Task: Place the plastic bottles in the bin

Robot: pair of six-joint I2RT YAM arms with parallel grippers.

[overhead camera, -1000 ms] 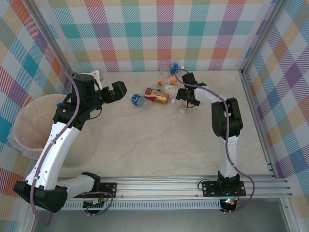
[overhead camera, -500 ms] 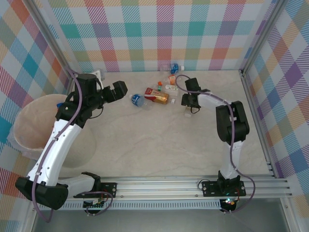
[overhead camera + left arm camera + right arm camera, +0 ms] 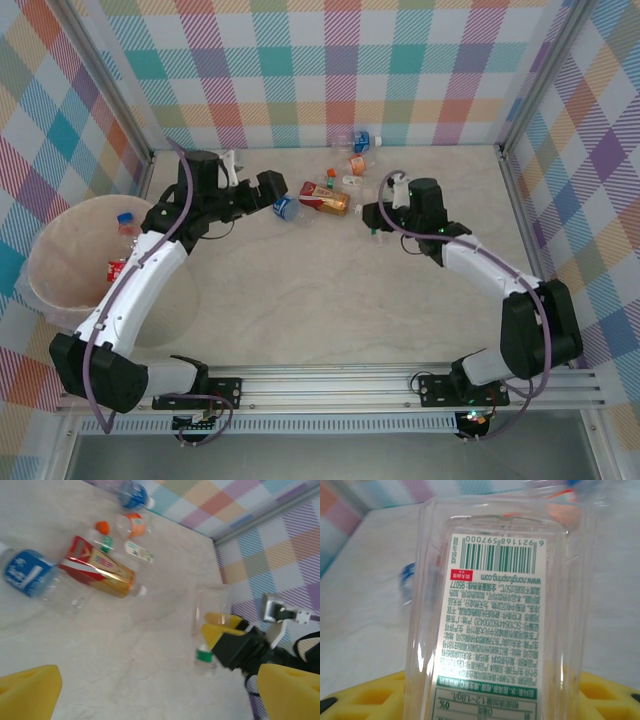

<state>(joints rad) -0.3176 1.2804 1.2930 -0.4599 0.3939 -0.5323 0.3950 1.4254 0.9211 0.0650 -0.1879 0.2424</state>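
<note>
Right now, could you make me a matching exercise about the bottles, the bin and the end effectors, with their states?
Things:
1 left end effector
2 green-capped bottle
3 red-and-gold bottle
4 bin

States:
A has bottles inside
B lies on the table
C open, holding nothing
D gripped by the right end effector

Pairs: 1-C, 2-D, 3-B, 4-A

Left arm (image 3: 125, 295) and right arm (image 3: 480, 265): white link shells, black joint housings, black base mounts. A mauve cable (image 3: 186, 190) runs externally along each arm. Finger pads (image 3: 29, 689) are yellow; the right arm's pads (image 3: 365, 700) carry square recesses.
</note>
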